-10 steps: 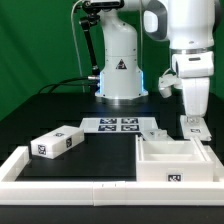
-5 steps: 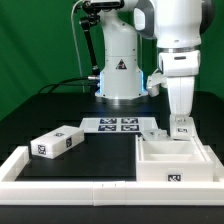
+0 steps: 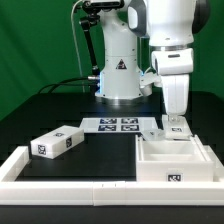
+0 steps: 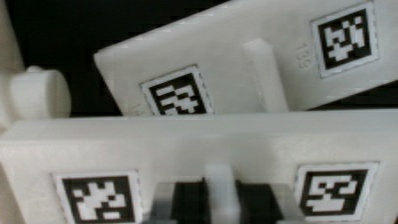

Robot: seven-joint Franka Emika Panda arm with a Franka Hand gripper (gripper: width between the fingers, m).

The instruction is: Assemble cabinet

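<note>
My gripper (image 3: 176,122) stands low behind the open white box body (image 3: 190,152) at the exterior view's right. In the wrist view the gripper (image 4: 217,203) has its dark fingers (image 4: 178,203) closed on a thin upright ridge of a white cabinet panel (image 4: 214,150) that bears two tags. That panel (image 3: 177,129) shows as a small tagged piece under the gripper. A second white tagged part (image 4: 231,70) lies just beyond it and also shows in the exterior view (image 3: 153,133). A small tagged block (image 3: 55,142) lies far off at the exterior view's left.
The marker board (image 3: 118,125) lies in front of the robot's base (image 3: 120,70). A long white border rail (image 3: 60,172) runs along the near edge and up the left side. The table is black, with a green backdrop behind.
My gripper has moved toward the exterior view's left, along the back of the box body, and the tagged panel under it moved with it. The block and box body have not moved.
</note>
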